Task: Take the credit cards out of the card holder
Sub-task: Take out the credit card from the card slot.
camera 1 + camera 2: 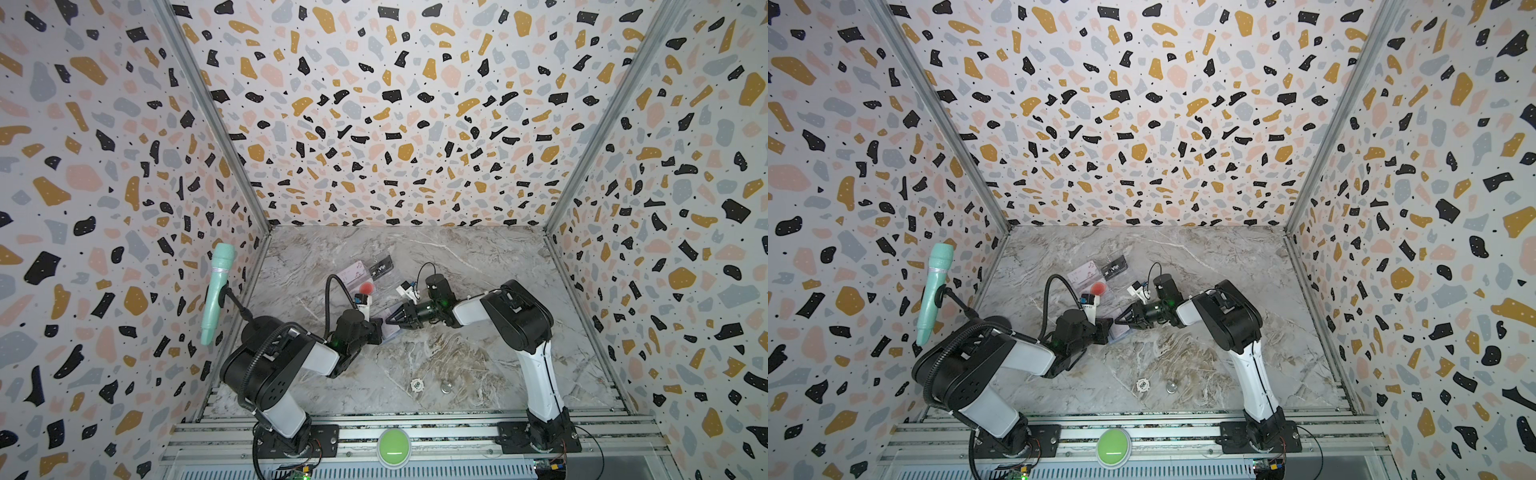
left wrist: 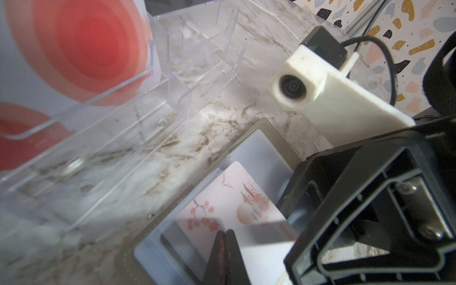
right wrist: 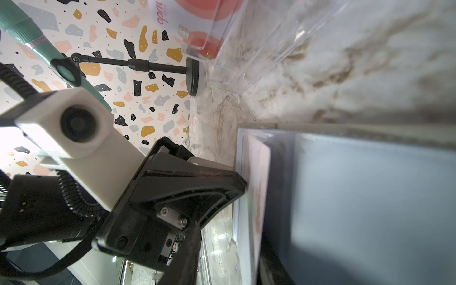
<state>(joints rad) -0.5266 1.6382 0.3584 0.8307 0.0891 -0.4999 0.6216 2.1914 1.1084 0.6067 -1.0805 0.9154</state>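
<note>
On the table (image 1: 457, 357), the left gripper (image 2: 223, 237), fingers (image 2: 216, 257) pressed together, touches the pink card (image 2: 229, 195) in the open holder (image 2: 262, 148), beside the right gripper (image 1: 391, 321), whose hold I cannot tell; a slipping tip could leave the card pocketed.

Left fingers (image 1: 1103, 326) and right fingers (image 1: 1128, 317) meeting at the card holder (image 1: 1118, 331), mid-table — clear tray (image 1: 1119, 286) just behind it

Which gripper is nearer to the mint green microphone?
Left. The left gripper meets the card holder from the microphone side; the right gripper is on the holder's far side.
</note>
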